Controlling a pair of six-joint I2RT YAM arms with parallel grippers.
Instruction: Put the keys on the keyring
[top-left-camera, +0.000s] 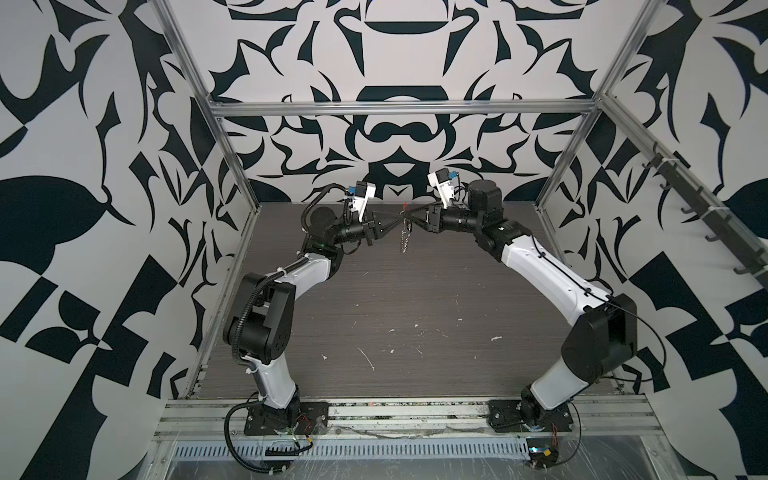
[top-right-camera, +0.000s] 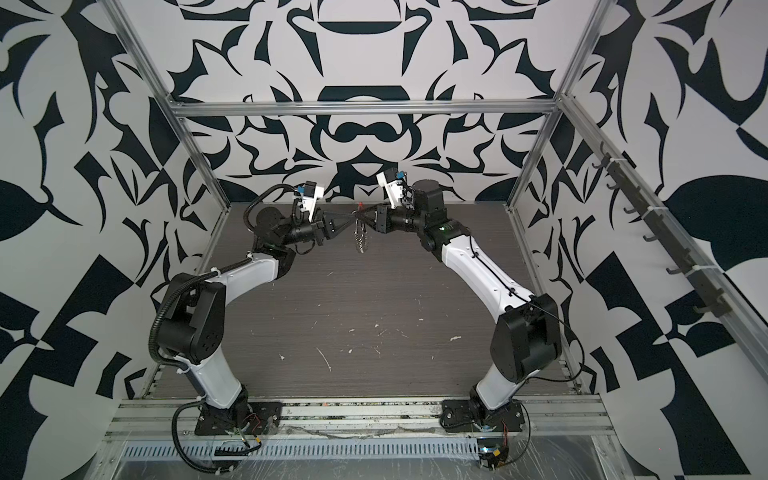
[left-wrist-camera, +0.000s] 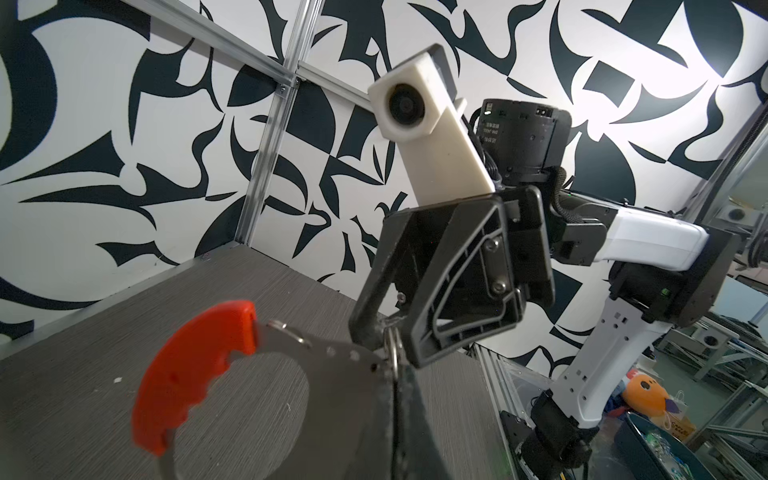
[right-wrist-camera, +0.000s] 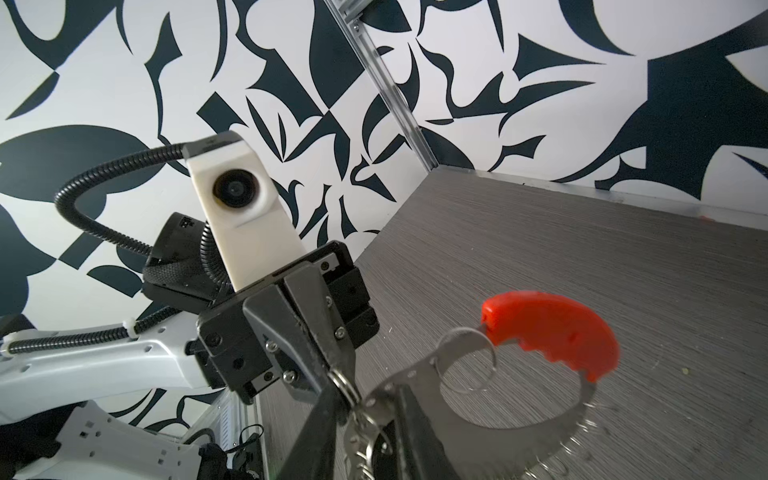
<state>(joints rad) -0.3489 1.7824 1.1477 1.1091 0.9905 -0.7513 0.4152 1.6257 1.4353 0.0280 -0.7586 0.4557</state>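
Silver keyring (right-wrist-camera: 343, 384) mid-air, table (top-left-camera: 374, 311) edges far | L jaws pinch it | R jaws unclear

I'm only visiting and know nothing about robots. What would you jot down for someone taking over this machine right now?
Left gripper: shut on the small round silver metal keyring, held high above the grey table.
Right gripper: tips at the same ring, jaws nearly together; I cannot tell whether it is gripping.
Silver link chain hangs below the ring; the curved orange-red plastic piece sticks out beside it.
Done: ring lifted, both grippers meeting at it.
Left: a small black piece, likely the key, hangs just below the fingertips; I cannot tell whether threading is done.
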